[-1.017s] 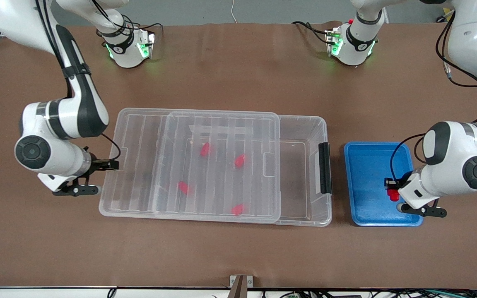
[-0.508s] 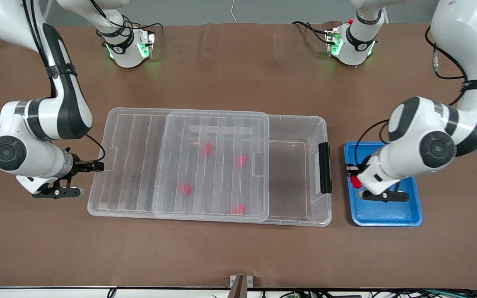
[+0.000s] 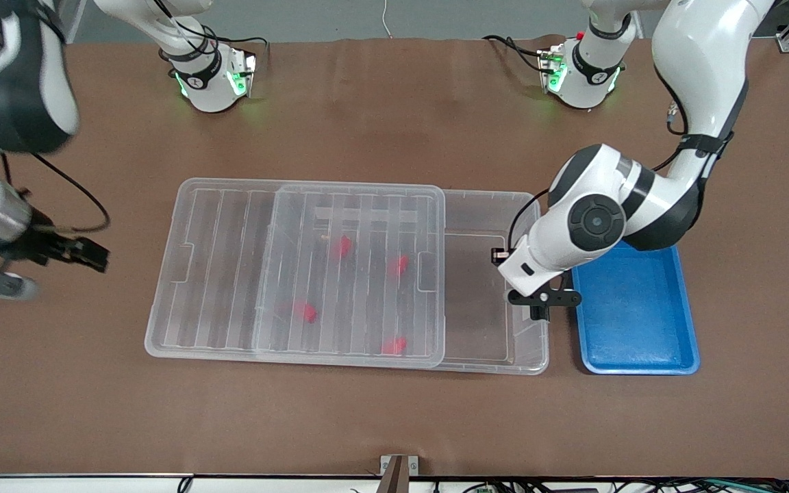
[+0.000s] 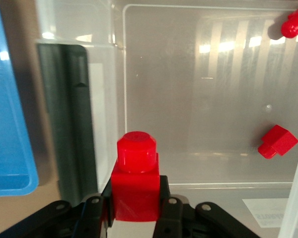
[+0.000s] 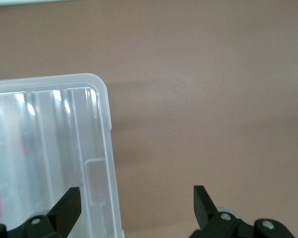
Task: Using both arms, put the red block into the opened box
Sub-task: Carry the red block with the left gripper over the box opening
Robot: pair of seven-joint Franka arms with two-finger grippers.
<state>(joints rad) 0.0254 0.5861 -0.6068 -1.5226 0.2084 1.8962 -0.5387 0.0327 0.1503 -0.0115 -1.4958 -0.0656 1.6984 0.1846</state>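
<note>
The step in hand looks like the drop: the left gripper (image 4: 134, 213) is clamped tight on the red block (image 4: 135, 181), stepped end pointing away from the wrist, and it hangs over the box (image 3: 524, 205) at the black clip handle (image 4: 72, 119), right at the rim of the uncovered end. To do it well, I judge the arm should carry on a little toward nine o'clock in the front view, until the block is plainly over the bare floor of the box and clear of both the rim and the edge of the ribbed lid (image 3: 223, 267), then come lower before letting go, so the small piece does not bounce out or land on the handle. In the left wrist view the block sits squarely between the fingers, its base gripped, with the box floor above it at twelve o'clock and two loose red blocks (image 4: 277, 142) out toward two and three o'clock. Farther off, the blue tray (image 3: 634, 308) lies beside the box at the left arm's end of the table. The right gripper (image 5: 136, 201) is rising and drawing away from the box with jaws spread wide and nothing between them, just off the lid's corner at the right arm's end.
</note>
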